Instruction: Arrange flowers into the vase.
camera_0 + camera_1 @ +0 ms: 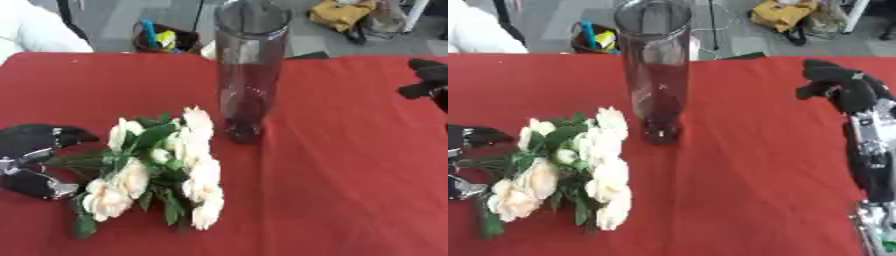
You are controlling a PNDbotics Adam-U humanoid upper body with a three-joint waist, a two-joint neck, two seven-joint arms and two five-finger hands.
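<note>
Judging from the layout, nothing arranged yet: every bloom lies flat on the red cloth tabletop, none in the vase, so the whole job of lifting and inserting remains.

Nearest, left of centre: bunch of cream-white artificial roses with green leaves, lying on its side, heads toward the near and right, stems running left.

Just left of the bunch: black and silver left hand, at the stem end, fingers curved above and below the stems. Touching or just beside the greenery; cannot tell whether closed on the stems or only cupped around them.

Farther back, centre: tall smoky clear glass cylinder vase, upright, empty as far as can be seen, a short way beyond the flower heads and apart from them.

Far right: black right hand, fingers curled, holding nothing, well apart from both vase and flowers.
</note>
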